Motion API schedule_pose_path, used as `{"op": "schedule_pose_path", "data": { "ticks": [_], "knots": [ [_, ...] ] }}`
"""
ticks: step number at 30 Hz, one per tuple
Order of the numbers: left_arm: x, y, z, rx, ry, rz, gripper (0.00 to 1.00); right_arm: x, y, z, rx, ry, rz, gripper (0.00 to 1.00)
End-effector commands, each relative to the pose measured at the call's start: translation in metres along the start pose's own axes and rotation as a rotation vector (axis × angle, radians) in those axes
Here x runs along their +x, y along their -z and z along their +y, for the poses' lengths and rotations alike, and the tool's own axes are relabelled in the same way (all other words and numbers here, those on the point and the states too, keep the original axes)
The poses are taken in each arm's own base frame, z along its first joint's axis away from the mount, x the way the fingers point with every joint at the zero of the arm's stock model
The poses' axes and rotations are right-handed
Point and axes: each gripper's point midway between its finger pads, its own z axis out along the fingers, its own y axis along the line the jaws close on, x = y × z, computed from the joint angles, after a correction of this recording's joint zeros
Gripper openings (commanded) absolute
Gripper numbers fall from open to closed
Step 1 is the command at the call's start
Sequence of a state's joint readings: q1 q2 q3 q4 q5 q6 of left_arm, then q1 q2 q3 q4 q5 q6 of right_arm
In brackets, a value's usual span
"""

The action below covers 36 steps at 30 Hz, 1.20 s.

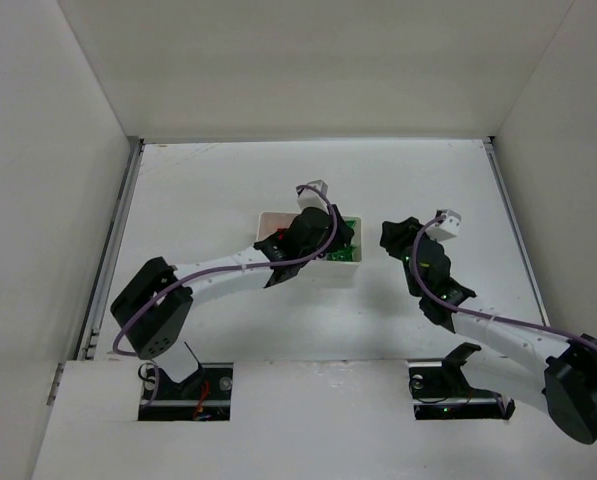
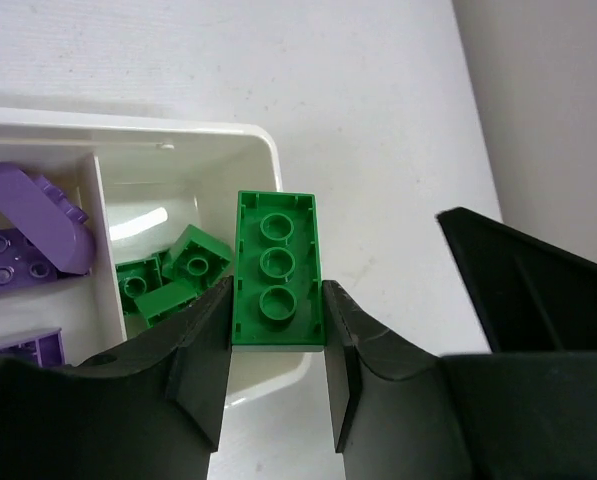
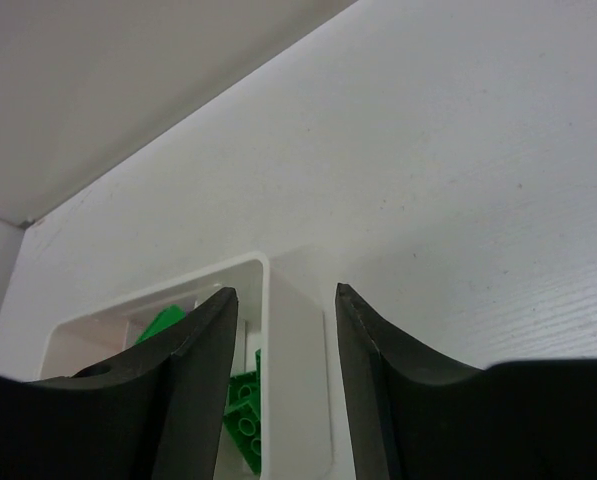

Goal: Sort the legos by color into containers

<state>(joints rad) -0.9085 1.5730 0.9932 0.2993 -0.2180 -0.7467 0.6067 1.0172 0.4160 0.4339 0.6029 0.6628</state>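
Left end effector (image 2: pixel 276 302) grips green lego (image 2: pixel 275 255) over the tray (image 2: pixel 268 150) rim.

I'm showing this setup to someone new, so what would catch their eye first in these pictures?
First, the green brick pinched between the left gripper jaws, over the rim of the white tray at its right end compartment, where other green bricks already lie. Next, the purple bricks in the neighbouring compartment. The right gripper hangs empty, jaws apart, just right of the tray.

tray (image 1: pixel 269 216) — mostly hidden under left arm (image 1: pixel 223 270) | purple bricks (image 2: pixel 33 228) — cut off at left wrist view's edge
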Motion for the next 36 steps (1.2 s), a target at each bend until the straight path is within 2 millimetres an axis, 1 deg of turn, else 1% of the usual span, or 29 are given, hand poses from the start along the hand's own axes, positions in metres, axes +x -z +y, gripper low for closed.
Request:
{"op": "schedule_pose_path", "data": {
  "ticks": [1,2,4,7,9,10,11,14,17,20,21,22,25,27,29,32,35,36],
  "knots": [
    [-0.017,-0.007,-0.016,0.011,-0.033,-0.036,0.34,-0.016,0.000,0.003,-0.014,-0.060,-0.059,0.50],
    [-0.015,-0.010,-0.015,0.001,-0.036,-0.027,0.41,-0.016,0.000,0.004,-0.014,-0.059,-0.058,0.51],
    [-0.017,-0.011,-0.015,-0.011,-0.039,-0.030,0.51,-0.014,-0.001,0.003,-0.013,-0.055,-0.052,0.51],
    [-0.024,-0.008,-0.013,-0.027,-0.049,-0.055,0.62,-0.013,-0.001,0.004,-0.014,-0.055,-0.050,0.51],
    [-0.030,-0.002,-0.011,-0.037,-0.054,-0.075,0.71,-0.013,-0.001,0.004,-0.014,-0.055,-0.050,0.51],
    [-0.033,0.001,-0.011,-0.041,-0.055,-0.085,0.80,-0.013,-0.001,0.004,-0.014,-0.055,-0.050,0.51],
    [-0.036,0.005,-0.011,-0.043,-0.057,-0.096,1.00,-0.013,-0.002,0.004,-0.016,-0.056,-0.051,0.51],
    [-0.049,0.021,-0.009,-0.051,-0.063,-0.134,1.00,-0.014,-0.001,0.005,-0.023,-0.061,-0.056,0.51],
    [-0.065,0.045,0.000,-0.077,-0.069,-0.194,1.00,-0.016,0.001,0.006,-0.027,-0.063,-0.062,0.51],
    [-0.081,0.074,0.023,-0.140,-0.060,-0.267,1.00,-0.018,0.002,0.003,-0.022,-0.070,-0.072,0.50],
    [-0.087,0.084,0.032,-0.162,-0.053,-0.297,1.00,-0.020,0.003,0.002,-0.020,-0.072,-0.077,0.49],
    [-0.091,0.095,0.043,-0.184,-0.042,-0.323,1.00,-0.021,0.003,0.001,-0.017,-0.074,-0.082,0.46],
    [-0.101,0.125,0.076,-0.239,0.001,-0.391,1.00,-0.025,0.005,-0.002,-0.010,-0.087,-0.098,0.34],
    [-0.102,0.141,0.098,-0.277,0.040,-0.410,1.00,-0.027,0.006,-0.004,-0.006,-0.097,-0.104,0.27],
    [-0.097,0.155,0.122,-0.323,0.069,-0.419,1.00,-0.029,0.006,-0.009,0.006,-0.098,-0.111,0.22],
    [-0.086,0.173,0.162,-0.422,0.119,-0.420,1.00,-0.031,0.007,-0.011,0.010,-0.113,-0.118,0.22],
    [-0.069,0.189,0.202,-0.547,0.178,-0.389,1.00,-0.032,0.008,-0.011,0.007,-0.120,-0.121,0.29],
    [-0.063,0.195,0.212,-0.583,0.200,-0.376,1.00,-0.033,0.008,-0.011,0.003,-0.125,-0.126,0.31]
  ]
}}
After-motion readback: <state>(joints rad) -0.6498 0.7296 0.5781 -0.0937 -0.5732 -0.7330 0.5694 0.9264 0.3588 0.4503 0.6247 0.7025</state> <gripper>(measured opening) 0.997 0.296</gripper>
